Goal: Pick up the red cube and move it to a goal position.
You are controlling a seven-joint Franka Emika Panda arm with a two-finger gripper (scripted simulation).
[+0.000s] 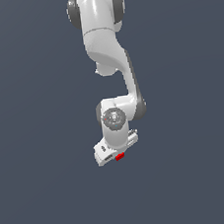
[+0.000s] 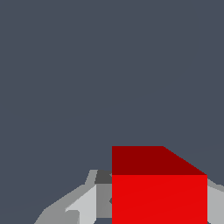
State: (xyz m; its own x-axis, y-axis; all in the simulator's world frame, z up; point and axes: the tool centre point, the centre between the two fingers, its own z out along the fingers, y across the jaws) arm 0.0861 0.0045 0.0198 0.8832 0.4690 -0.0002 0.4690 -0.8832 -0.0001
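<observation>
The red cube (image 1: 120, 156) is a small bright red block that shows just under the white hand of the arm in the exterior view. In the wrist view the cube (image 2: 159, 188) fills the space between the two fingers. One grey finger (image 2: 87, 204) lies against one side of it and the other finger (image 2: 215, 202) against the opposite side. My gripper (image 1: 116, 155), also in the wrist view (image 2: 153, 208), is shut on the cube. The exterior view hides most of the cube and the fingertips under the hand.
A plain dark grey-blue surface (image 1: 49, 191) fills both views. The white arm (image 1: 104, 40) reaches in from the top of the exterior view. No other object shows.
</observation>
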